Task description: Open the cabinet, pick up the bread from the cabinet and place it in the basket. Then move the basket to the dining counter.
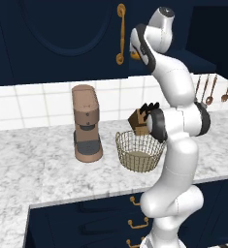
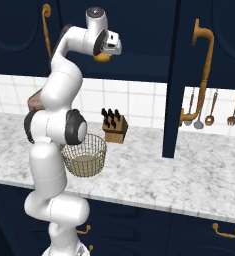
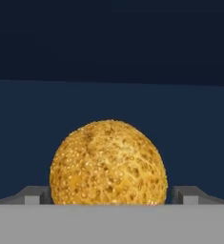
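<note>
Left to right. The brown upright coffee machine stands on the white grey-veined marble table with brass-handled navy drawers below, clear of the work. Just right of it, the round tan wire-mesh basket with a beige bottom sits near the table's front edge, empty and directly below the raised arm, probably so the bread need only be lowered into it. A wooden knife block stands behind the basket by the white tiled wall. Above, the dark navy wall cabinet has its right-hand door swung out, edge-on. The gripper reaches into the cabinet, its jaws spread wide to either side of the small round golden bread, which rests on the cabinet shelf; no squeeze is evident, so the grasp appears not yet made. Far right, ladles and spoons hang on the wall.
</note>
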